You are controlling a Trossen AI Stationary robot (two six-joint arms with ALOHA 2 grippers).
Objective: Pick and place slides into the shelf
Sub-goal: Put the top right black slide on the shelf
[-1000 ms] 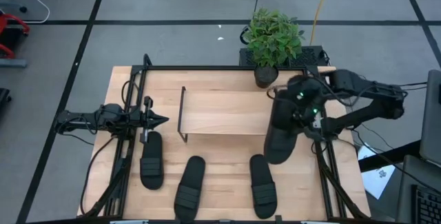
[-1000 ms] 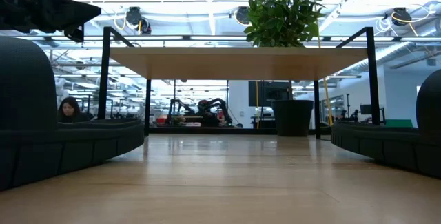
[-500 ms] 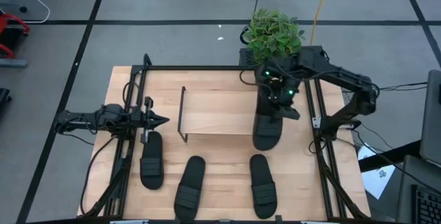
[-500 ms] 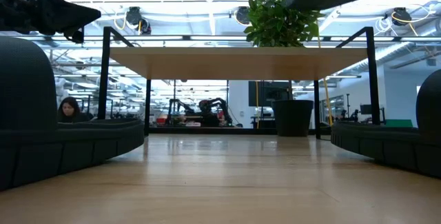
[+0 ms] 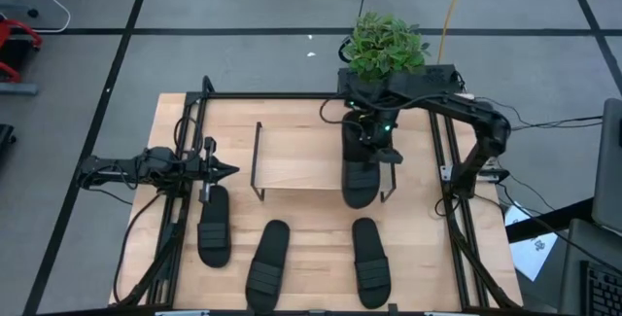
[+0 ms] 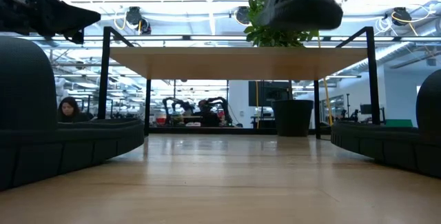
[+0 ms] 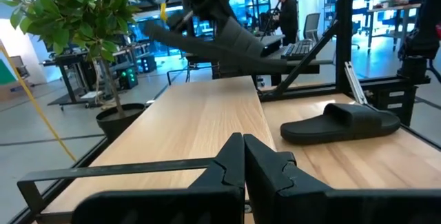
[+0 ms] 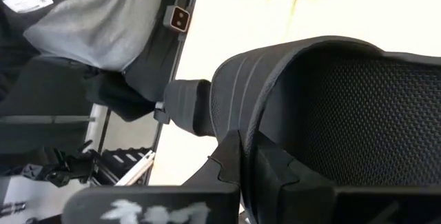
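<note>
Right hand (image 5: 374, 139) clamped on slide (image 5: 360, 172) (strap pinched), lengthwise front-to-back over shelf (image 5: 292, 158) right end

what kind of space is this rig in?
Likely a robotics lab or workshop: other robot arms on benches behind the table, a desk with keyboard, a person seated nearby, exposed ceiling ducts.

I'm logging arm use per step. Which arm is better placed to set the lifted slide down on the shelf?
The right. Its gripper is shut on the slide, held just above the shelf board's right end. The left gripper is shut, empty, beyond the shelf's left end.
</note>
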